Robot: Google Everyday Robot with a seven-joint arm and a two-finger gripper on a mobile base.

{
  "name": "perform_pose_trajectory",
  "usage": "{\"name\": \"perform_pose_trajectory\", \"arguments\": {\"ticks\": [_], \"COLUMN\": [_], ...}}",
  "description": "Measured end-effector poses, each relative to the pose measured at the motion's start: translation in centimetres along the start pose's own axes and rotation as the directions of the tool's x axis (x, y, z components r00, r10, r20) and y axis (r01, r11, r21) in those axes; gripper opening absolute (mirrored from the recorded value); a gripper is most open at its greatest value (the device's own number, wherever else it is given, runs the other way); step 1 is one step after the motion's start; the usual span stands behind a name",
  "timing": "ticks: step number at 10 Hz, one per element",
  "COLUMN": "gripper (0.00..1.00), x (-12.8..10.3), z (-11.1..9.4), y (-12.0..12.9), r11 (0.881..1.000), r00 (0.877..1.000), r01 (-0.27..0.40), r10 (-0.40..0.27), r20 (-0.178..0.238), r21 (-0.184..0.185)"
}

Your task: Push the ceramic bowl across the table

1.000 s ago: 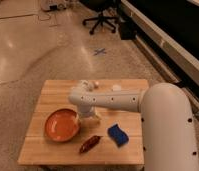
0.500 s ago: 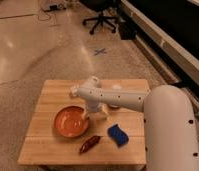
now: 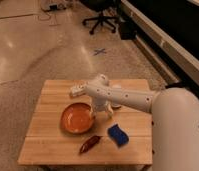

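Gripper (image 3: 104, 111) at ceramic bowl (image 3: 76, 118) right rim; table (image 3: 53, 92) left open; chili (image 3: 89, 144), sponge (image 3: 117, 135) block front.

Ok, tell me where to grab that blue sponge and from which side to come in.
Take the blue sponge across its narrow width, coming straight down from above. It lies flat on the table, elongated on a diagonal, so the long sides are the closest pair. Its sides look free; the red chili lies just left. The gripper sits by the ceramic bowl.

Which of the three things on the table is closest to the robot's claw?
The ceramic bowl, orange and round: the gripper is at its right rim. The red chili and blue sponge lie nearer the camera.
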Motion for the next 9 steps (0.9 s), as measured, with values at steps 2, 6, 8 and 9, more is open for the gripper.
{"name": "perform_pose_trajectory", "arguments": {"ticks": [2, 6, 8, 9], "gripper": [0.8, 0.8, 0.8, 0.8], "x": [-0.5, -1.5, -1.7, -1.7], "z": [-0.3, -0.5, -0.4, -0.4], "y": [0.9, 2.8, 3.8, 4.1], "r11": [1.0, 1.0, 1.0, 1.0], "r00": [1.0, 1.0, 0.999, 0.999], "r01": [-0.002, -0.013, -0.022, -0.028], "r10": [0.002, 0.013, 0.022, 0.029], "r20": [0.003, 0.021, 0.029, 0.034], "r21": [0.003, -0.003, -0.011, -0.011]}}
